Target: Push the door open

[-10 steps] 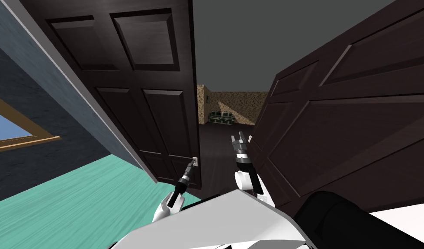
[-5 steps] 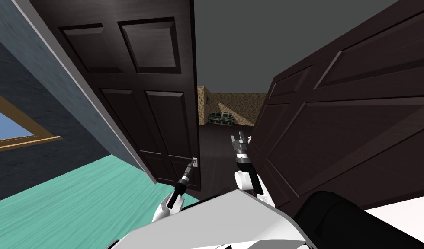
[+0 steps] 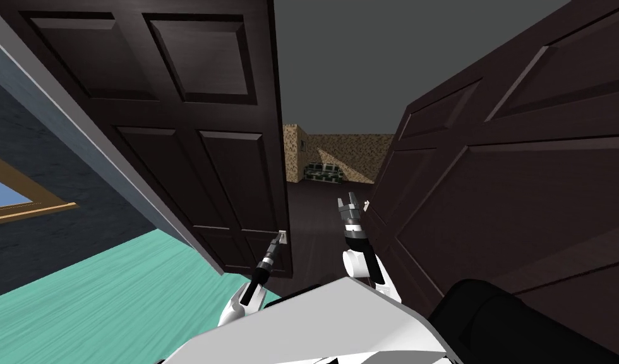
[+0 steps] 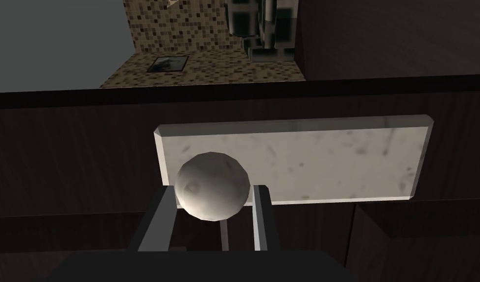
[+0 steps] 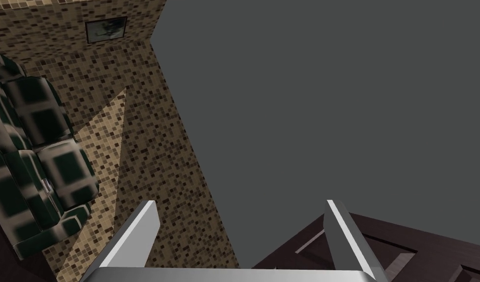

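At 11 o'clock, close ahead: left door point(image 3: 194, 145), dark and panelled, standing ajar with its free edge toward 12. Knob point(image 4: 213, 185), a pale ball on a pale plate point(image 4: 307, 156), sits on that edge.

Left pincer point(image 4: 214, 192) is closed on the knob, one blade on each side, the ball seated between the tips. My read on why: the free edge is farthest from the hinge, so it gives the best leverage. A pinch also keeps the blades from skating across the panel as the door swings.

Right pincer point(image 3: 348, 205) is at 12 to 1 o'clock, blades spread wide, holding nothing. It sits in the gap point(image 3: 314, 215) just beside the edge of the right door point(image 3: 504, 189). Can't tell if it touches. Probably parked there to stay clear of the left arm and ready to fend off the right door.

Right door fills 1 to 3 o'clock and is also ajar. Through the gap at 12 there's a sofa point(image 3: 322, 171) against a tiled wall point(image 3: 359, 155). Teal floor point(image 3: 112, 297) at 9 o'clock.

Judgement: job is partly done, the gap looks narrow for my torso. Next push should go forward along the door's arc, not straight, or the knob could slip out of the blades.
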Available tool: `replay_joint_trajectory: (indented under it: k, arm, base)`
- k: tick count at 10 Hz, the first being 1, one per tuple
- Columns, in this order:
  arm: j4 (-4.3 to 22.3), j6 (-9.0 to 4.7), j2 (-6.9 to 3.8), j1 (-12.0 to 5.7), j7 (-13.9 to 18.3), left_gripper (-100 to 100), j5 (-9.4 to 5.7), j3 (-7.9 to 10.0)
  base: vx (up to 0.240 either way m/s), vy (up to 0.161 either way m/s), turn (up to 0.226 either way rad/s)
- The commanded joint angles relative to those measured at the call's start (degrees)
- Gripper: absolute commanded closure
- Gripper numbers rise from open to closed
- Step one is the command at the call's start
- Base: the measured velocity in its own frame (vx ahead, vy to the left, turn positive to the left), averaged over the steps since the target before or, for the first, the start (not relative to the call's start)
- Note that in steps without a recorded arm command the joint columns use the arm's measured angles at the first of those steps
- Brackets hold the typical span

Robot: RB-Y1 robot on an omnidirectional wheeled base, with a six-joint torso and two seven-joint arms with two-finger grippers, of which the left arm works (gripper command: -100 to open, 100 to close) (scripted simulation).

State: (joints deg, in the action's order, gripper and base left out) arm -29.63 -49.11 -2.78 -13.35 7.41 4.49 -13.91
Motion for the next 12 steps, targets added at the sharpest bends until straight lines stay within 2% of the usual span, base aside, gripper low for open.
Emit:
replay_joint_trajectory:
  k: [1, 3, 4, 7, 10, 12]
  arm:
    - [0.41, 0.12, -0.47, -0.44, -0.85, 100, -0.77, 1.49]
    - [0.41, 0.24, -1.02, -0.43, -1.46, 100, -1.52, 2.89]
    - [2.34, -0.53, -0.93, -1.44, -1.04, -100, -1.51, 2.57]
    - [2.11, -0.23, -0.86, -1.57, -0.85, -100, -1.75, 2.73]
    - [1.77, 0.23, 0.06, -1.75, -0.56, -100, -2.11, 2.98]
    - [2.31, -0.29, -0.43, -1.78, -0.85, -100, -2.16, 3.15]
  base:
    - [0.159, -0.100, 0.069]
    - [0.173, -0.100, 0.080]
    - [-0.053, -0.056, 0.099]
    - [-0.221, 0.003, 0.034]
    - [-0.237, -0.017, 0.063]
    - [-0.002, -0.023, -0.015]
